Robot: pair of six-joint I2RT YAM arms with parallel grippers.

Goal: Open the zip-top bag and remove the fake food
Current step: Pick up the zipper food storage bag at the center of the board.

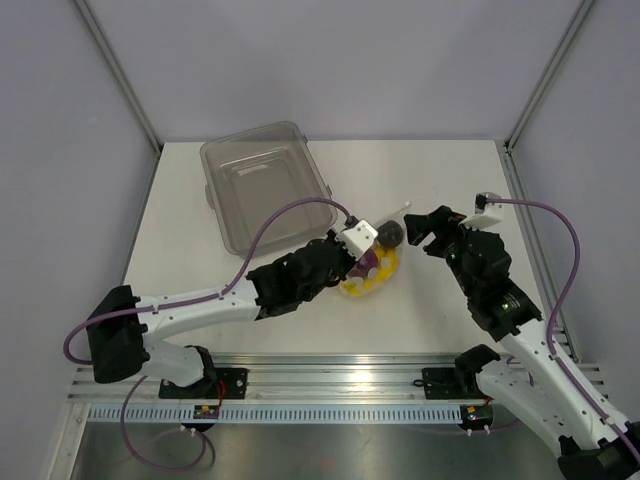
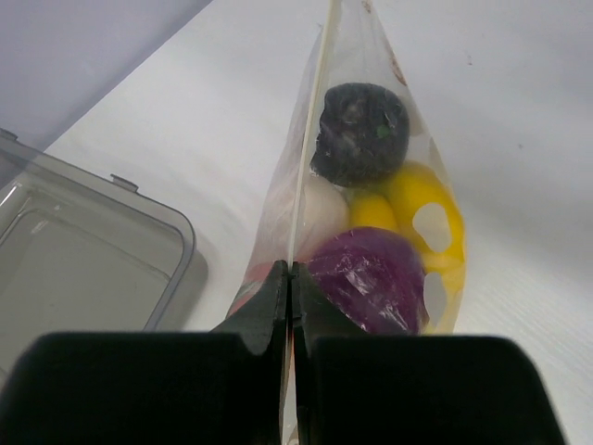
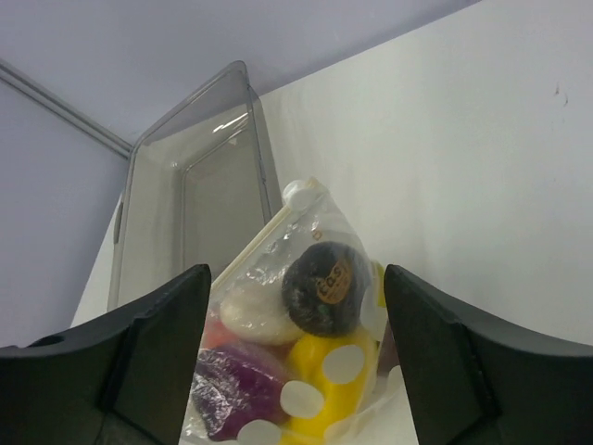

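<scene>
— While the left gripper (image 2: 292, 274) was pressed fully shut, what did it have hold of?

— The bag (image 2: 363, 57). Its fingers pinched the clear film at one edge, just to the near right of the tub (image 1: 213, 195).

— And the right gripper (image 3: 296, 275)?

— Spread wide, with nothing in it. It hung further right of the tub than the bag did, facing the bag, which showed between its two fingers without touching either.

— Where was the toy food (image 3: 320, 287)?

— All inside the bag. There was a purple piece (image 2: 369, 278) nearest the left fingers, then a white piece (image 2: 320, 215) and a yellow piece (image 2: 423, 199), and a dark round piece (image 2: 361, 132) furthest along.

— Did the bag lie flat?

— It was off the tub's near right corner, above the white table (image 1: 450, 310); whether it rested there I could not tell. A pale strip (image 3: 264, 236) ran along one edge.

— And the tub itself?

— It stood furthest back, towards the left, its clear grey walls apart from both grippers.
</scene>
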